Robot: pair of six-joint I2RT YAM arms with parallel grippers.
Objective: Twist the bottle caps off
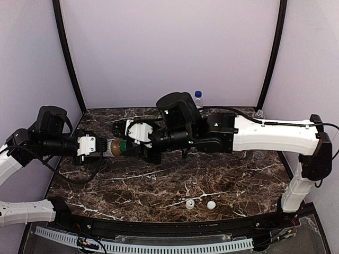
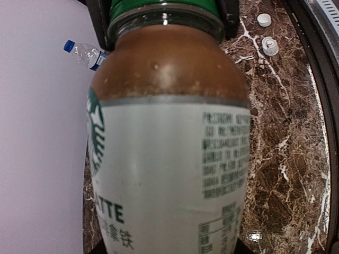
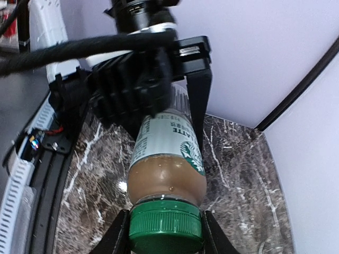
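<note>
Green cap (image 3: 165,226) clamped in right gripper (image 1: 126,146), centre-left of top view. Left gripper (image 1: 105,147) grasps bottle (image 2: 169,159) body, level; we judge this braces it against the twist.

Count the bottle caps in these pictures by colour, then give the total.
Green: 1, the green cap on the latte bottle
Blue: 1, the blue cap on the back bottle
White: 2, the left white cap and the right white cap, loose on the table
Total: 4
</note>
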